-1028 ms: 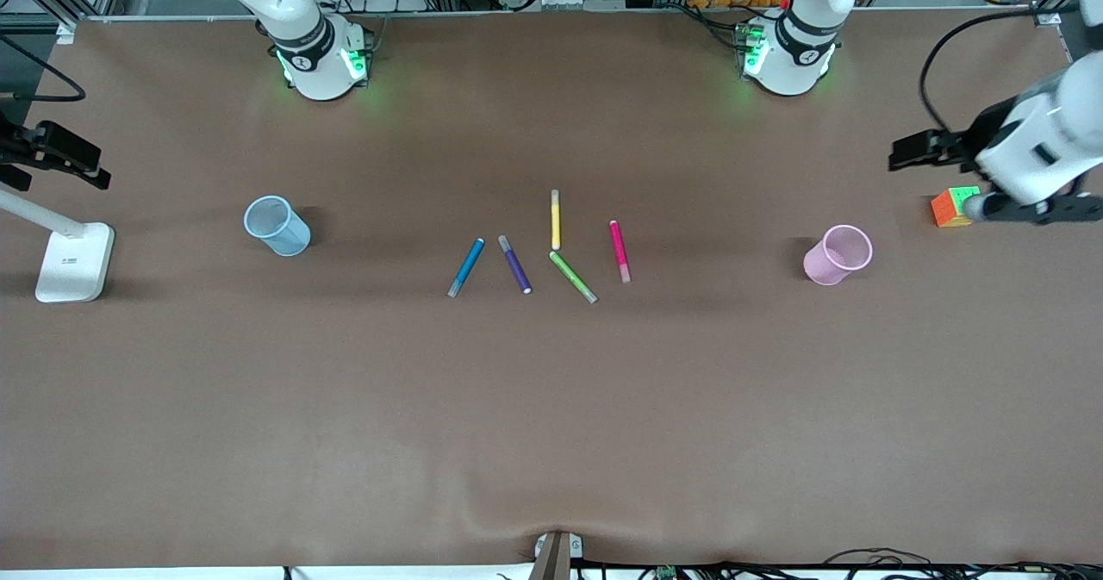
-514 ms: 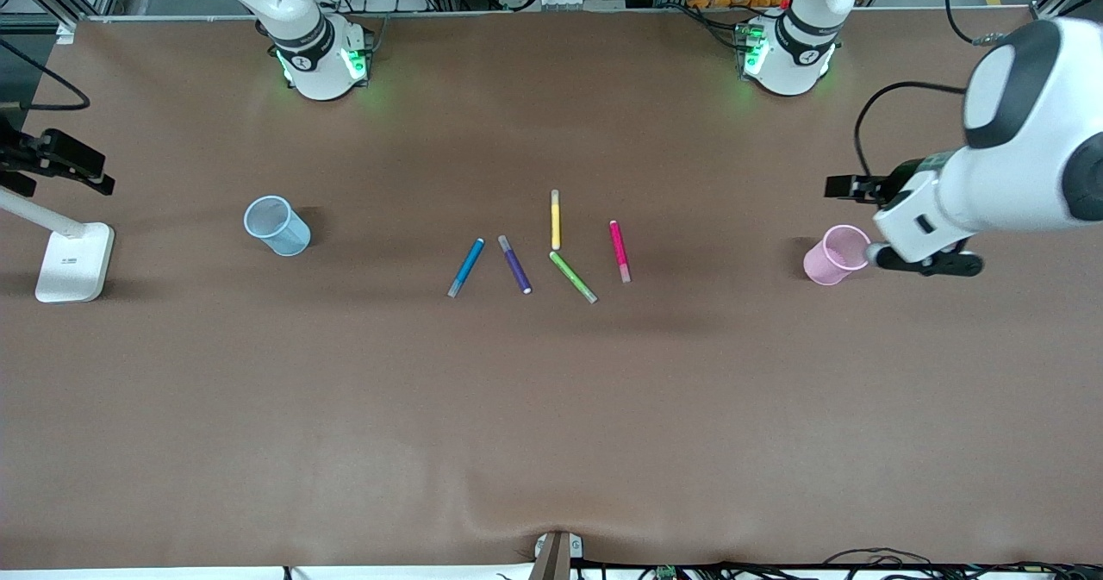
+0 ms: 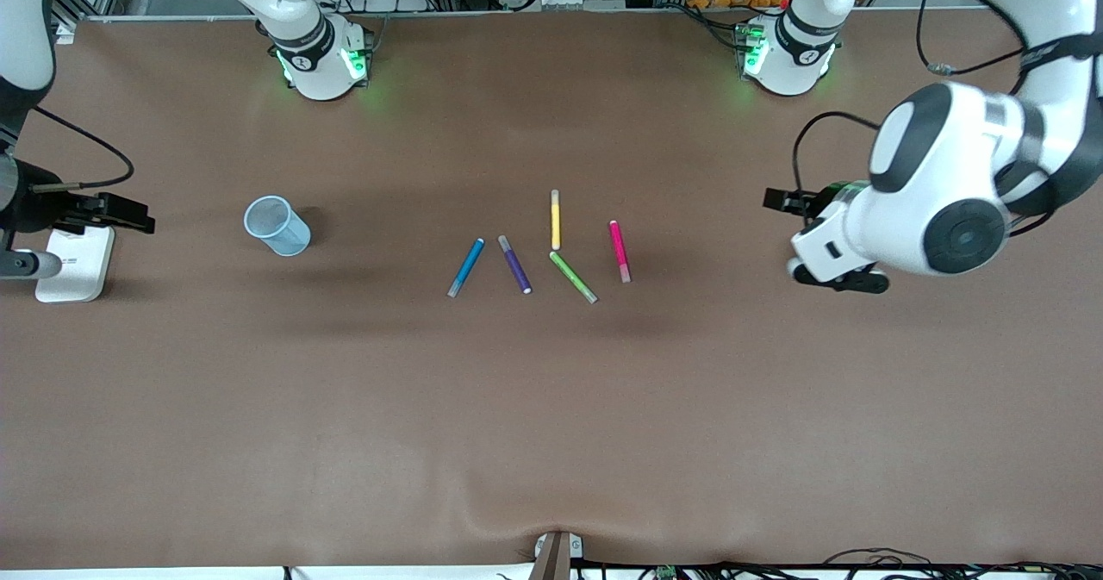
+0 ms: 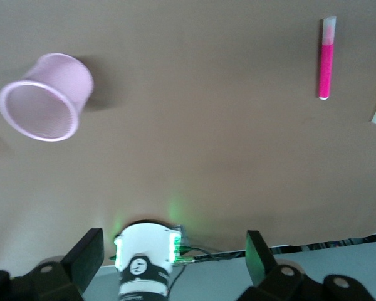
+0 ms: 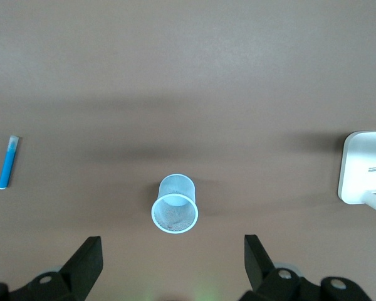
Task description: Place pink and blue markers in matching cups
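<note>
The pink marker (image 3: 619, 251) and the blue marker (image 3: 465, 267) lie flat among other pens mid-table. In the left wrist view the pink marker (image 4: 326, 59) and the upright pink cup (image 4: 44, 97) both show. The left arm hides that cup in the front view. My left gripper (image 3: 780, 233) (image 4: 172, 257) hangs open and empty over the table by the pink cup. The blue cup (image 3: 276, 225) (image 5: 174, 213) stands toward the right arm's end. My right gripper (image 3: 108, 244) (image 5: 173, 260) hovers open and empty near it. The blue marker (image 5: 8, 164) also shows in the right wrist view.
A purple pen (image 3: 514, 264), a green pen (image 3: 573, 277) and a yellow pen (image 3: 555, 219) lie between the two task markers. A white lamp base (image 3: 73, 261) (image 5: 363, 166) sits at the right arm's end of the table, under the right gripper.
The left arm has swung in from the table's end, over the pink cup, toward the markers. The right arm has come in toward the blue cup. Both grippers stayed open.
</note>
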You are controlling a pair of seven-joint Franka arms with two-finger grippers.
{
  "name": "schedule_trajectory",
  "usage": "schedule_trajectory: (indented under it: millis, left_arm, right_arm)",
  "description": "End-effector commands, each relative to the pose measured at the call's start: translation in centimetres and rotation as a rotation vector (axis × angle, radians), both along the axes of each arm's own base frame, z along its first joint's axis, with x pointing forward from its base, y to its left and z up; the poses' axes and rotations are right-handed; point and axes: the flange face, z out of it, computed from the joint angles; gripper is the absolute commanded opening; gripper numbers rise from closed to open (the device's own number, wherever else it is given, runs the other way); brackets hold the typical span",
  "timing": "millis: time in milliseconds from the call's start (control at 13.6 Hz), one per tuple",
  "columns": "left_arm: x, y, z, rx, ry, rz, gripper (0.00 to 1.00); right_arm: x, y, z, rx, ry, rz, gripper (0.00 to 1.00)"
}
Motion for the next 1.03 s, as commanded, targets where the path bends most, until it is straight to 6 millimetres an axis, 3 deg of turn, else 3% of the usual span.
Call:
schedule_trajectory:
  millis: [0, 147, 587, 954]
  left_arm:
    - [1.1, -4.3, -2.0, 0.053, 0.031, 0.088, 1.00]
    - [0.0, -8.7, -4.1, 0.130, 0.040, 0.144, 1.00]
    - [0.2, -16.0, -8.8, 0.074, -0.113, 0.124, 1.00]
    - [0.0, -19.3, -14.7, 0.065, -0.107, 0.252, 1.00]
  right_arm:
    - [0.9, 1.3, -1.5, -0.006, 0.033, 0.003, 1.00]
    - [1.8, 3.2, -4.2, -0.018, 0.072, -0.042, 1.00]
    - [3.6, 11.2, -10.3, -0.025, 0.118, -0.211, 1.00]
    - [2.7, 17.8, -17.6, 0.012, 0.115, -0.403, 1.00]
